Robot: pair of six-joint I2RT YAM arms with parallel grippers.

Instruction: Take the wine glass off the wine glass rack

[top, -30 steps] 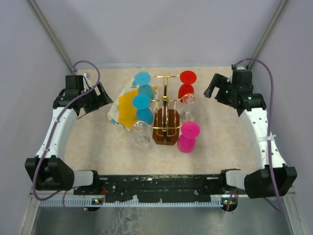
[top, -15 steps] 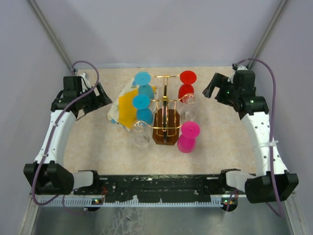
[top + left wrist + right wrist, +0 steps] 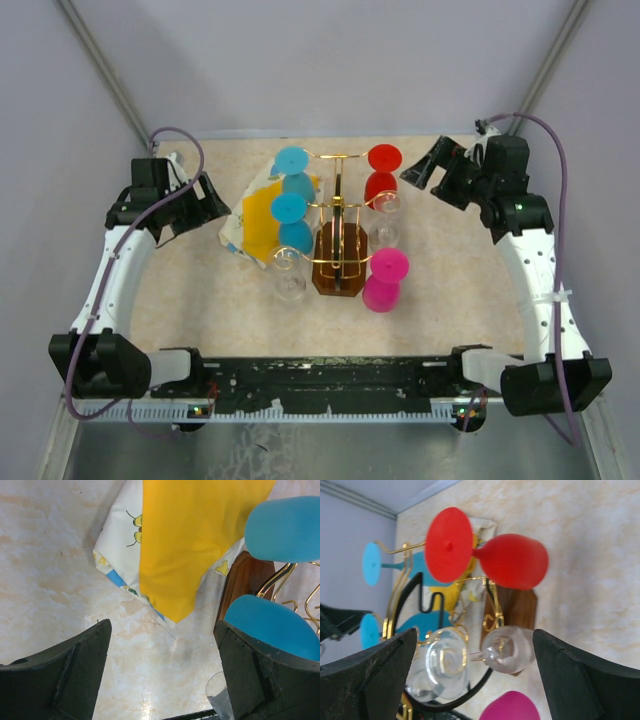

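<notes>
- Right gripper (image 3: 420,178): jaws released, nothing held; the approach is judged to be in hand
- Wine glass rack (image 3: 517,609) is seen ahead of these jaws, a clear wine glass (image 3: 507,650) framed between them, a red wine glass (image 3: 512,562) beyond
- Left gripper (image 3: 162,630): jaws released, empty, yellow-and-white cloth (image 3: 195,540) ahead
- Next: one stem is to be enclosed, clamped and slid off its wire arm
</notes>
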